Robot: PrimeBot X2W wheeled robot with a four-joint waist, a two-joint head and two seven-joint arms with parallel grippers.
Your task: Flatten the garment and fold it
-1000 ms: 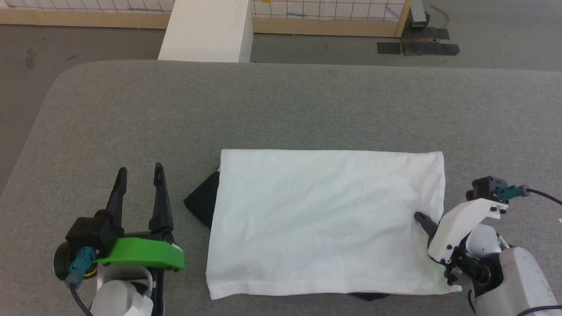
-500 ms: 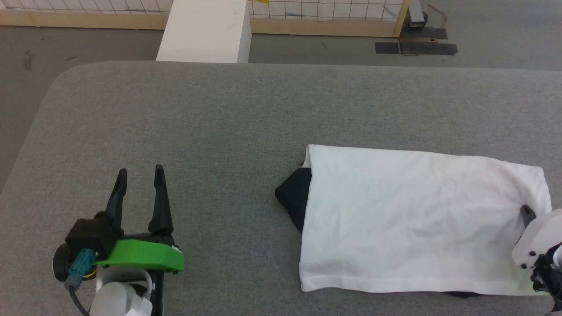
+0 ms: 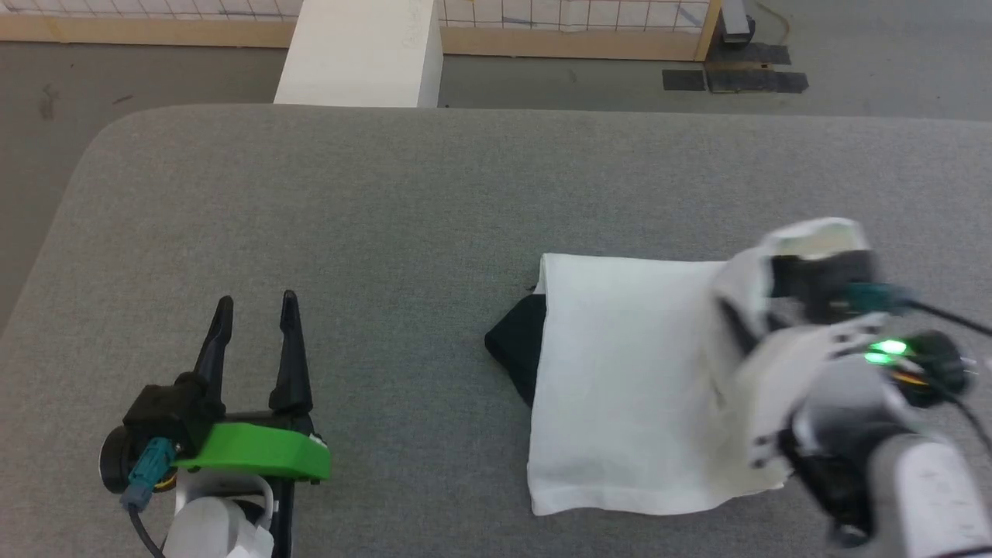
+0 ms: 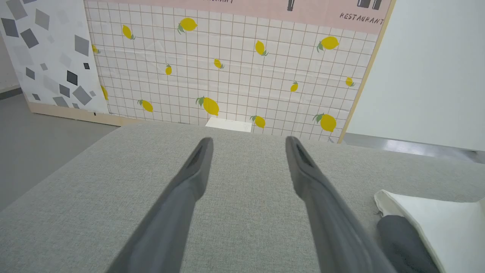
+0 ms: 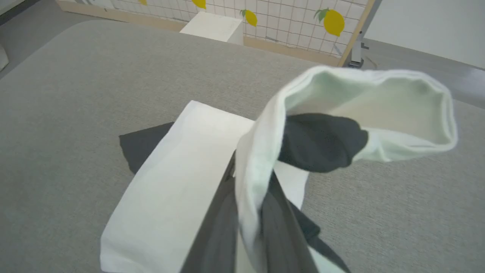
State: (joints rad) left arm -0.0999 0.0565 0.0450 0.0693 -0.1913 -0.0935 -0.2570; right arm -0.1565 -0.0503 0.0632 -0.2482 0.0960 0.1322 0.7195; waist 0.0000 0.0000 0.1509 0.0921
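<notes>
**Head view.** Garment (image 3: 620, 387) on the right half of the grey padded table (image 3: 349, 194), folded into a white rectangle, left part flat on the surface. Black sleeve (image 3: 515, 349) poking out from under the left edge of the fold, also flat on the table. Right end of the garment held up off the table and curled over toward the left, pinched in the right gripper (image 3: 732, 318); arm and cloth blurred here. Left gripper (image 3: 257, 298) at lower left, well apart from the garment, above bare table, its 2 dark fingers spread wide with nothing between them. White block (image 3: 360, 50) on the floor (image 3: 155, 70) beyond the far table edge.

**Left wrist view.** Left gripper (image 4: 249, 139) with both fingers (image 4: 182, 197) far apart and empty, pointing across the table toward a lemon-print panel (image 4: 227, 68). Corner of the garment (image 4: 435, 220) and black sleeve (image 4: 401, 239) at lower right.

**Right wrist view.** Right gripper (image 5: 252, 170) closed tight on a white edge of the garment (image 5: 170, 197), cloth squeezed between the 2 fingers (image 5: 218, 227). Above the fingertips, the gripped end arched into an open loop, pale inside, with a patch of black fabric (image 5: 320, 142) within it. Rest of the garment flat on the table below, black sleeve (image 5: 144, 146) out at its left.
</notes>
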